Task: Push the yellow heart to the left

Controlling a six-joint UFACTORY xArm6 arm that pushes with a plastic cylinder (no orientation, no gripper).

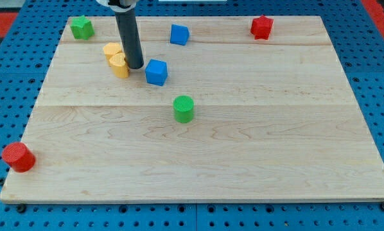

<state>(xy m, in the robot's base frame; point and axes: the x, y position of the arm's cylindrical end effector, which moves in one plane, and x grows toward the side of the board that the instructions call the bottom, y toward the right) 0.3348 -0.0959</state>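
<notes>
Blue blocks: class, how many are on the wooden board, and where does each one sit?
2. One blue block sits near the view's top, centre-left. The other blue block lies below it, just right of my tip. None looks hidden.

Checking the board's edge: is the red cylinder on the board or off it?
On. The red cylinder stands on the wooden board, at its bottom-left corner.

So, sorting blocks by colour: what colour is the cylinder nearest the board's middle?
Green. The cylinder shows clearly in the camera view.
</notes>
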